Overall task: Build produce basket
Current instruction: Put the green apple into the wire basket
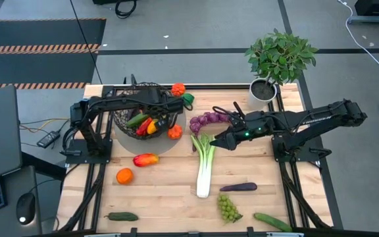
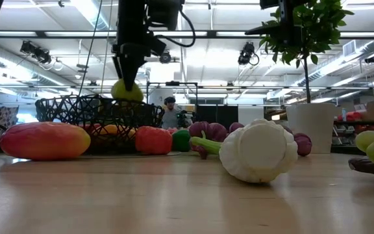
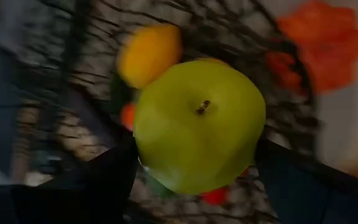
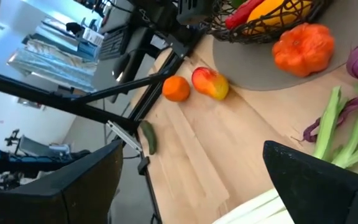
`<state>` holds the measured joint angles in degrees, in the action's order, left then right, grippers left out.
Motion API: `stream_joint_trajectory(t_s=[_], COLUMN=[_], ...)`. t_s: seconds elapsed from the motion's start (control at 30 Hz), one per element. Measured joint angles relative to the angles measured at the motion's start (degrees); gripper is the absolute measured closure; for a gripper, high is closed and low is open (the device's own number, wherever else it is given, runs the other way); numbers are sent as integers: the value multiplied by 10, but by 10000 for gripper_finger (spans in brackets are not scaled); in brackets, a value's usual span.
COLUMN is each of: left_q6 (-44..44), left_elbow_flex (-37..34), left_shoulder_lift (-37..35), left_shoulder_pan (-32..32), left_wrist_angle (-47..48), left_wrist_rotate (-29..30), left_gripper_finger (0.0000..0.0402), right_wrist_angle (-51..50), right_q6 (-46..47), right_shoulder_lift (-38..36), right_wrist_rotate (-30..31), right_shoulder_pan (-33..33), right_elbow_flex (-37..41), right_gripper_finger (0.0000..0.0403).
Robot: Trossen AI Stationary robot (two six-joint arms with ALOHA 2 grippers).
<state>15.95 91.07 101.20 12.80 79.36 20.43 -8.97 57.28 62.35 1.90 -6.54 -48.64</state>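
Observation:
The dark wire basket (image 1: 131, 125) stands at the table's far left, with a cucumber, a red pepper and a yellow pepper (image 3: 148, 53) in it. My left gripper (image 2: 127, 81) hangs over it, shut on a green apple (image 3: 197, 124). The leek (image 1: 204, 168) lies mid-table, its green leaves toward the purple onions (image 1: 208, 120). My right gripper (image 1: 220, 141) hovers open above the leek's leaves (image 4: 344, 130). Lying loose on the table are an orange (image 1: 124, 176), a red-yellow fruit (image 1: 145, 159), an orange pepper (image 1: 174, 132), an aubergine (image 1: 239, 187), green grapes (image 1: 227, 209) and two cucumbers (image 1: 122, 216). My left gripper pinches the green apple by its two opposite sides (image 3: 143, 134), one dark finger (image 3: 104, 180) on each. The fingers come from above, pointing down, and the stem end (image 3: 202, 107) faces up toward the wrist. The apple (image 2: 127, 91) is lifted clear, at about the height of the basket's rim.
A white pot with a leafy plant (image 1: 263, 90) stands at the far right corner. An orange pepper (image 1: 178, 87) and a green one (image 1: 188, 99) lie behind the basket. There is bare wood at the table's near middle (image 1: 166, 197). A person (image 2: 169, 112) shows far behind the table.

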Motion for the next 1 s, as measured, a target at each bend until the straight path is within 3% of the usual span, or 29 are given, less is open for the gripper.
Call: stream_joint_trajectory(t_s=[0.1, 0.2, 0.67, 1.0], left_q6=[-28, -34, -62, -91], left_elbow_flex=[0, 0, 0, 0], left_shoulder_lift=[0, 0, 1, -4], left_shoulder_pan=[7, 9, 16, 18], left_wrist_angle=[-19, -39, -89, -90], left_wrist_rotate=[-81, -123, -126, -121], left_gripper_finger=[85, 85, 85, 85], right_wrist_angle=[-1, -1, 1, 28], right_q6=[-11, -6, 12, 12], right_shoulder_lift=[0, 0, 0, 13], right_wrist_rotate=[-1, 0, 2, 56], right_shoulder_pan=[7, 14, 42, 61], right_elbow_flex=[0, 0, 0, 0], right_gripper_finger=[20, 25, 34, 34])
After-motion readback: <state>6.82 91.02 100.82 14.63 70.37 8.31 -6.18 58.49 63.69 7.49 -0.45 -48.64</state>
